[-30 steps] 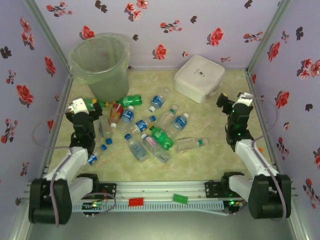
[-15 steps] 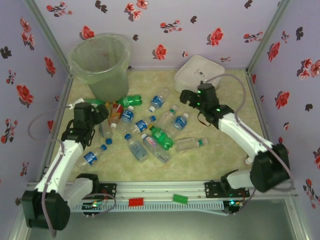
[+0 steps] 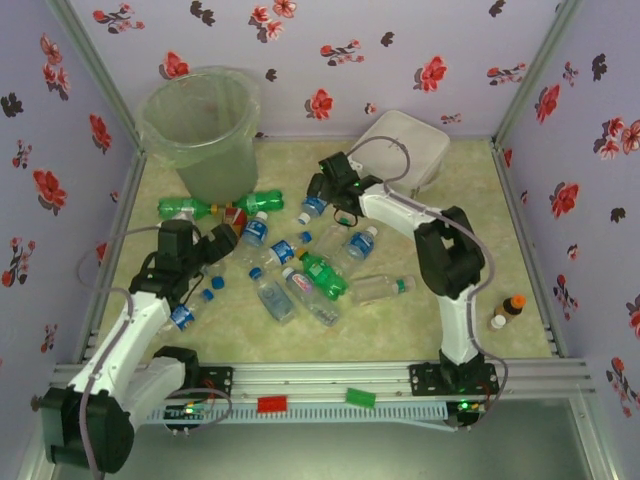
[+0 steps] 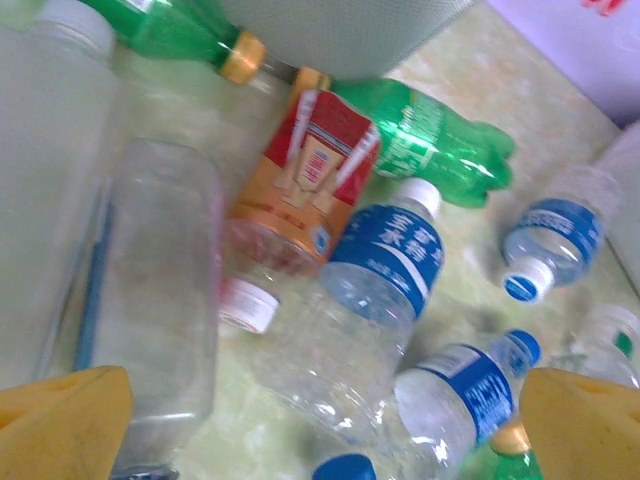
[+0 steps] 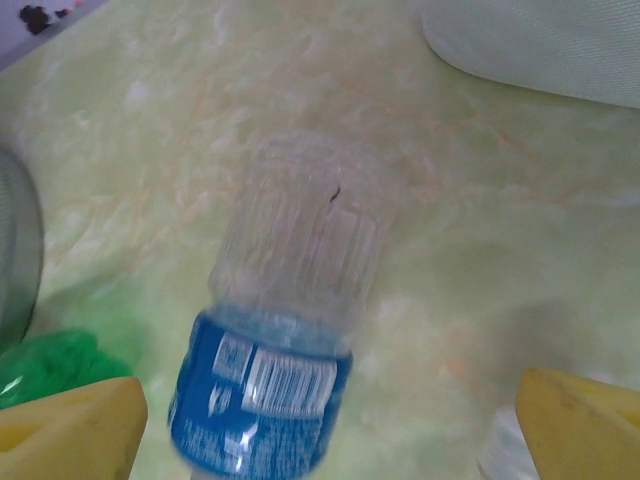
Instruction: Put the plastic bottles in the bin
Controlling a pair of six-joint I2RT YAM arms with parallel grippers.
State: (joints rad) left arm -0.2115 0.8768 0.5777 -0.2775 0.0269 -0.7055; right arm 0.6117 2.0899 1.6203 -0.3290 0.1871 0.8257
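Observation:
Several plastic bottles (image 3: 300,262) lie scattered mid-table: clear ones with blue labels, green ones, and an orange-red one (image 3: 232,222). The bin (image 3: 200,125) stands at the far left. My left gripper (image 3: 220,242) is open over the left of the pile. In the left wrist view its yellow fingertips (image 4: 60,425) flank a clear blue-labelled bottle (image 4: 375,290), with the orange-red bottle (image 4: 300,190) beyond. My right gripper (image 3: 322,192) is open, reaching to the far middle. A blue-labelled bottle (image 5: 285,330) lies between its fingertips (image 5: 585,425), untouched.
A white square lidded box (image 3: 410,150) sits at the far right, close behind the right gripper. Two small bottles, orange-capped (image 3: 513,303) and white-capped (image 3: 497,321), stand near the right wall. Floral walls enclose the table; a rail runs along its near edge.
My right arm has swung from the right side across to the far middle, over a blue-labelled bottle. My left arm has moved to the right, toward the pile.

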